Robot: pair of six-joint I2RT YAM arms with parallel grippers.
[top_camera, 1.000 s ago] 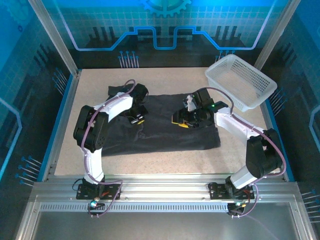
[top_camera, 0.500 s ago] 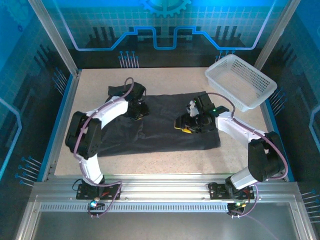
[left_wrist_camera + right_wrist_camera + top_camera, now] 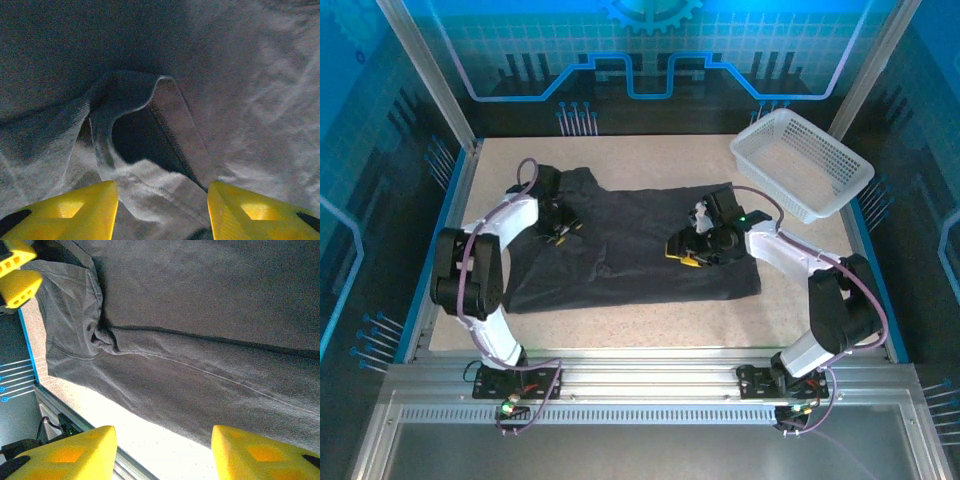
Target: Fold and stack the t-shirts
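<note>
A dark charcoal t-shirt point(image 3: 630, 250) lies spread across the middle of the table, with a bunched fold near its left side. My left gripper point(image 3: 560, 225) hovers over the shirt's far left part. Its yellow fingers point(image 3: 80, 210) stand open, with a raised sleeve fold point(image 3: 135, 120) just ahead of them and loose cloth between the tips. My right gripper point(image 3: 685, 250) hangs open above the shirt's right half. In the right wrist view the t-shirt point(image 3: 200, 340) lies flat beneath the right gripper point(image 3: 164, 450), near its hem at the table's front.
A white lattice basket point(image 3: 802, 160) stands at the back right corner, beside the shirt's far right edge. Bare speckled table point(image 3: 650, 325) runs along the front. Blue frame rails border both sides. The left gripper's yellow fingers point(image 3: 17, 275) show far off in the right wrist view.
My left gripper has moved left toward the shirt's far left corner, and the cloth there now lies spread further left. The right gripper has barely shifted.
</note>
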